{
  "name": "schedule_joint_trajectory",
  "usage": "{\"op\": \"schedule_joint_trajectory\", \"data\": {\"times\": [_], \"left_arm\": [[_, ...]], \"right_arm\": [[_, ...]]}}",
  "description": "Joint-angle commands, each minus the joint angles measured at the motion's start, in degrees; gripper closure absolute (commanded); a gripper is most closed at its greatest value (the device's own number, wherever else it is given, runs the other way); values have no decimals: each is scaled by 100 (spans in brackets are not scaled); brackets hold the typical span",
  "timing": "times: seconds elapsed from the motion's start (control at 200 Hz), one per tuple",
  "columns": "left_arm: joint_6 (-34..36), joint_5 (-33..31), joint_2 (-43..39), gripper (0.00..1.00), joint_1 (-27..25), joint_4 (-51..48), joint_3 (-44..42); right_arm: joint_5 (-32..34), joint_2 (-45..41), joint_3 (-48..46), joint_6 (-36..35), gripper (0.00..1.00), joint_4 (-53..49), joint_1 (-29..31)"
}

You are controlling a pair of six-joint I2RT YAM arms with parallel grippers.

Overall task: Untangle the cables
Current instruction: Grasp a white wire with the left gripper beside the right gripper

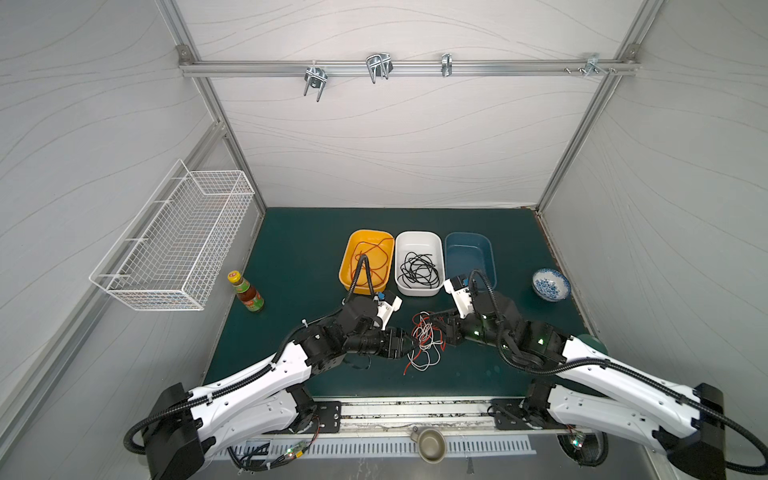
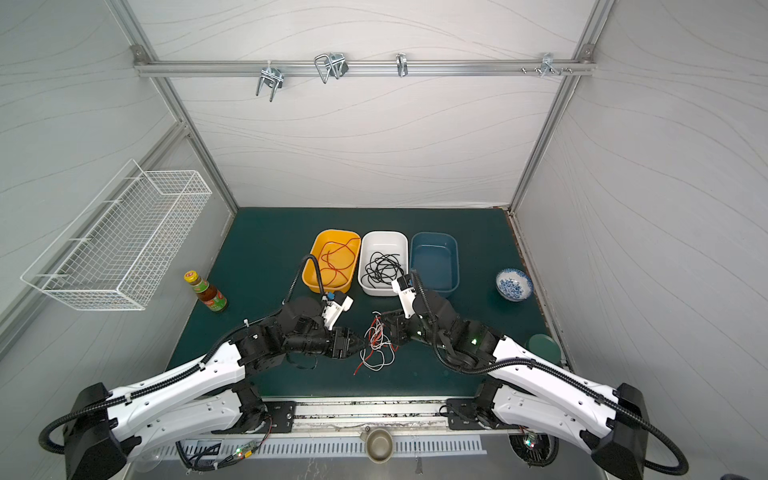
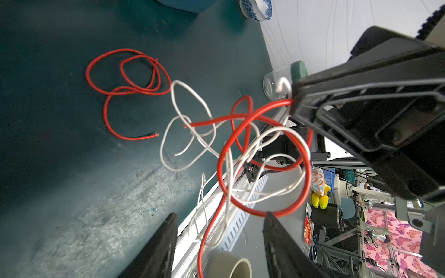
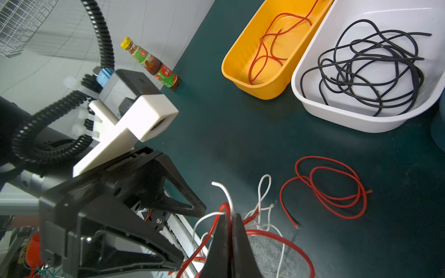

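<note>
A tangle of red and white cables [image 1: 424, 338] [image 2: 376, 338] hangs between my two grippers above the green mat. My right gripper [image 4: 231, 215] [image 1: 438, 328] is shut on a red and a white strand at the tangle's top. My left gripper [image 3: 220, 214] [image 1: 409, 345] is open; a red loop [image 3: 260, 211] and white strands run through the gap between its fingers [image 3: 166, 240]. A separate red cable [image 3: 125, 89] [image 4: 332, 187] lies coiled on the mat. Another red cable [image 4: 269, 48] lies in the yellow bin [image 1: 347, 266]. Black cables [image 1: 417, 270] [image 4: 366, 67] fill the white bin [image 4: 361, 122].
An empty blue bin [image 1: 469, 253] stands right of the white one. A blue-patterned bowl [image 1: 550, 284] sits at the far right, a sauce bottle [image 1: 247, 293] at the left, a wire basket [image 1: 178, 245] on the left wall. A green-lidded cup [image 1: 592, 345] stands by the right arm.
</note>
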Motion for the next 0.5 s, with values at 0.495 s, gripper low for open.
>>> {"op": "schedule_joint_trajectory", "data": {"times": [0.495], "left_arm": [[125, -41, 390, 87, -63, 300, 167]], "right_arm": [[-178, -151, -32, 55, 100, 186, -30]]}}
